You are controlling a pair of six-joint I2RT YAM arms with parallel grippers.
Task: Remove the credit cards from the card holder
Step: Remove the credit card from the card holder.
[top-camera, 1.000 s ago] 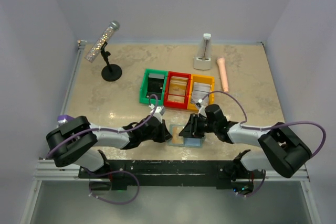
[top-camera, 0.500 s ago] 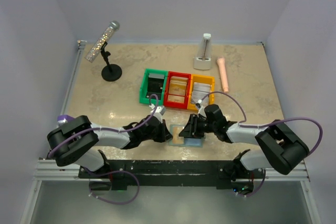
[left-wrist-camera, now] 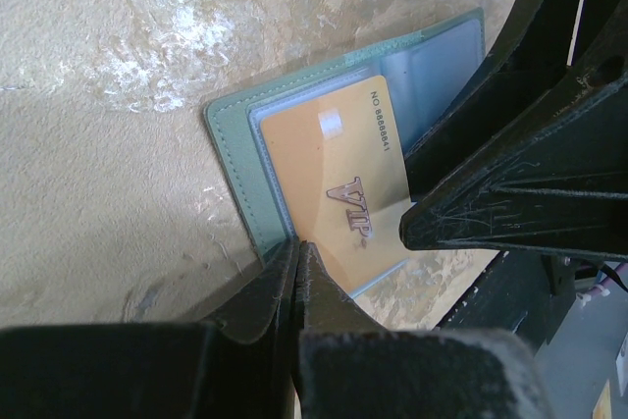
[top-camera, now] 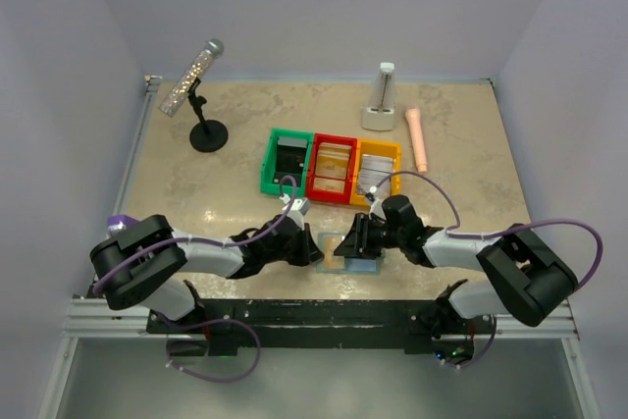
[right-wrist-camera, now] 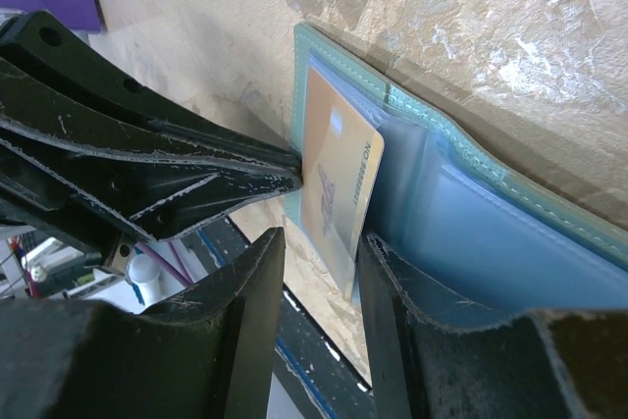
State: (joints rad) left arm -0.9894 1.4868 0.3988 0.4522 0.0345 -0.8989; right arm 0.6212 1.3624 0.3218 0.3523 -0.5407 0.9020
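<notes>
So your card holder is lying open on the table, right down by the near edge and pretty much dead centre between the two arms. One credit card shows, an orange one with "VIP" on it. It sits in the panel on the left arm's side, and in the right wrist view it's tipped up out of its pocket instead of lying flat.

Your left fingers are pinched closed on the card's outer edge, right where it meets the holder's green border. The left arm is stretched low along the table and comes in from the left.

Your right fingers are spread apart with the card's lower corner in the gap. One of them is down on the card by the holder's middle fold. The right arm lies just as low and points back at the left one, so the tips nearly meet over the holder.

There's not much room on the near side because the table edge is just there. Behind the holder there's a strip of bare table, then the green bin, red bin and yellow bin in a row.
</notes>
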